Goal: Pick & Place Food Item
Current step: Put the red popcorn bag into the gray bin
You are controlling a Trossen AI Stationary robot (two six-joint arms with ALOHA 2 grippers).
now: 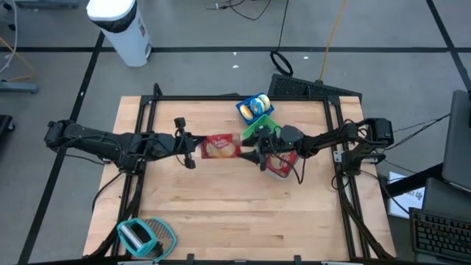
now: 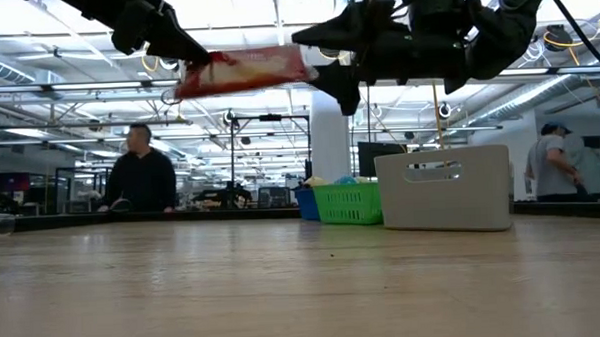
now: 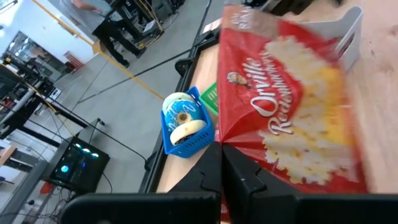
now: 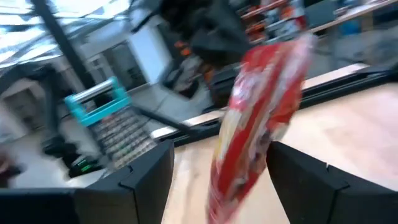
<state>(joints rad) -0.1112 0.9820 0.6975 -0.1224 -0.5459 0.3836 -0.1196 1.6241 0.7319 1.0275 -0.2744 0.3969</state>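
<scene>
1. Hung in the air well above the surface (image 1: 221, 213), the popcorn bag (image 1: 220, 147), roughly level and stretched between the two arms near the middle of the workspace.
2. Looked red and glossy, with yellow popcorn printed on its face and white script lettering; flat, thin and crinkly, so judged likely to flex and slide rather than hold its shape.
3. Was pinched at one end by the left gripper (image 3: 221, 163), fingers fully closed on the bag's edge seam.
4. Stood at the bag's other end, the right gripper (image 1: 260, 156), fingers spread wide on either side of it with clear gaps in the right wrist view, gripping nothing.
5. Judged the main risk to be a drop: only one narrow pinch on a slick seam, and any swing or tug could pull the film free.
6. Judged a second risk to be a bad handover: open fingers closing on a sagging, twisting bag could catch only a corner, or crush the contents.
7. Judged a third risk to be a collision, both arms crowded close over the same spot.
8. Sat just behind the right arm a green basket (image 1: 257, 129) and a blue basket (image 1: 254, 107) with food inside; below that arm, a white bin (image 2: 444, 188).
</scene>
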